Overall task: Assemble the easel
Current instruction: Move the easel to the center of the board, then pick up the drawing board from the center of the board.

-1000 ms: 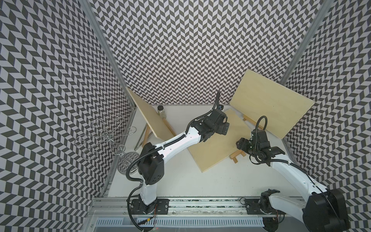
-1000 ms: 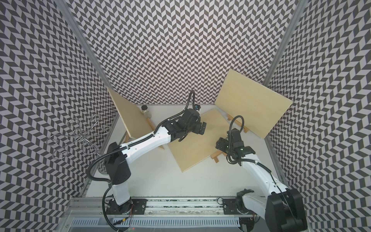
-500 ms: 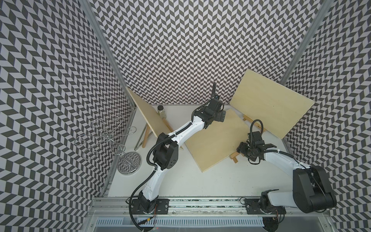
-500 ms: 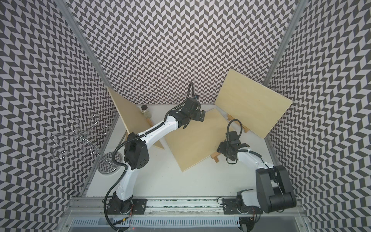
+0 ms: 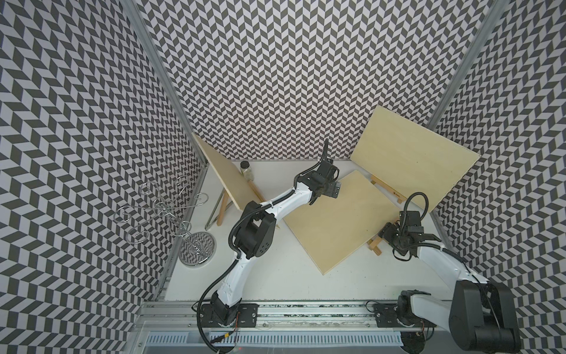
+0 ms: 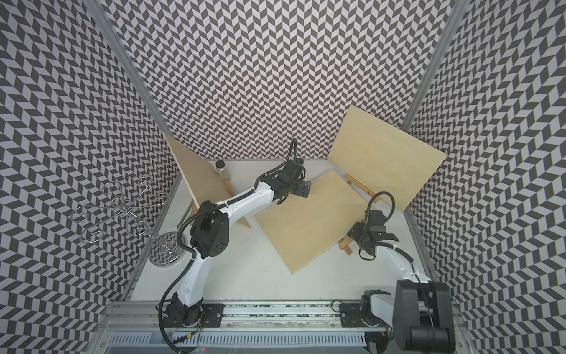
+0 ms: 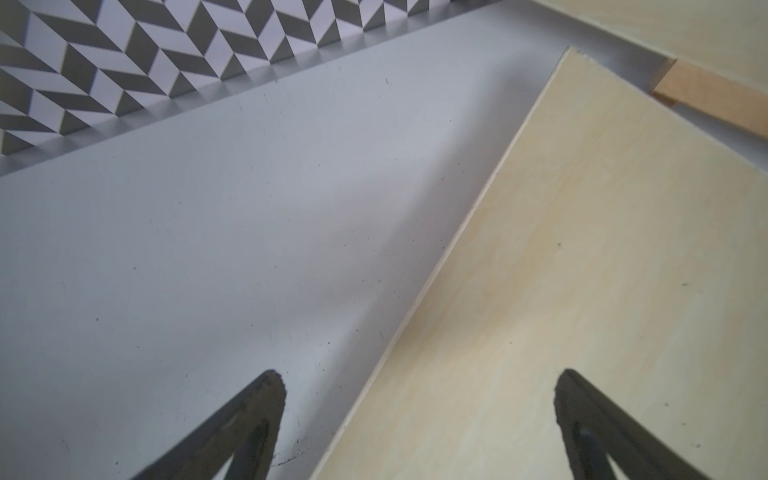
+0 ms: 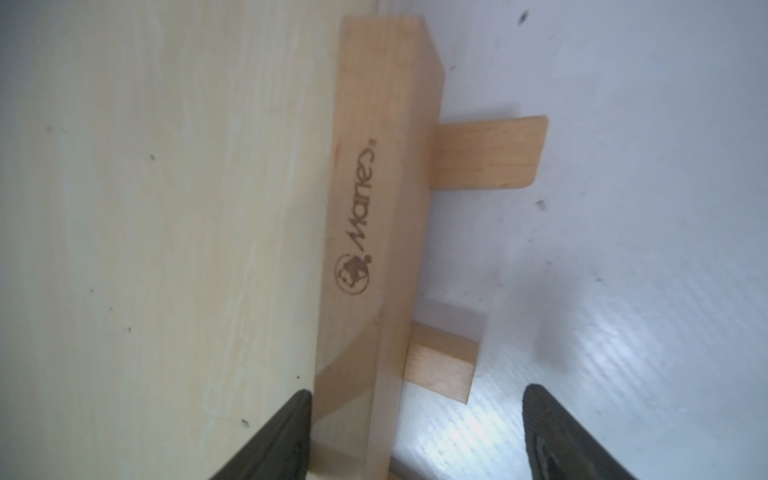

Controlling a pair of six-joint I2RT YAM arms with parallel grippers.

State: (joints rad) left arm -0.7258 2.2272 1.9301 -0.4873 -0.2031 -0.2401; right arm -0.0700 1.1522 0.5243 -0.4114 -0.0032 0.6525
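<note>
A pale plywood board [image 5: 343, 220] [image 6: 312, 217] lies tilted on a flat wooden easel. The easel's ledge bar [image 8: 374, 166] and two leg ends [image 5: 374, 245] stick out at the board's near right edge. My right gripper [image 5: 388, 236] [image 8: 417, 397] is open, with one finger over the board [image 8: 166, 208] and the other over the table, so the ledge bar sits between them untouched. My left gripper [image 5: 332, 191] [image 7: 419, 386] is open over the board's far left edge [image 7: 582, 270], holding nothing.
A second board [image 5: 228, 180] leans on an easel at back left, with a small jar [image 5: 246, 170] beside it. A third board [image 5: 413, 156] stands on an easel [image 5: 386, 190] at back right. A wire stand [image 5: 197, 251] stands at the left wall.
My left arm's elbow has swung toward the back while its gripper stays near the board's far edge. The right gripper has shifted slightly at the ledge bar. Both remain open.
</note>
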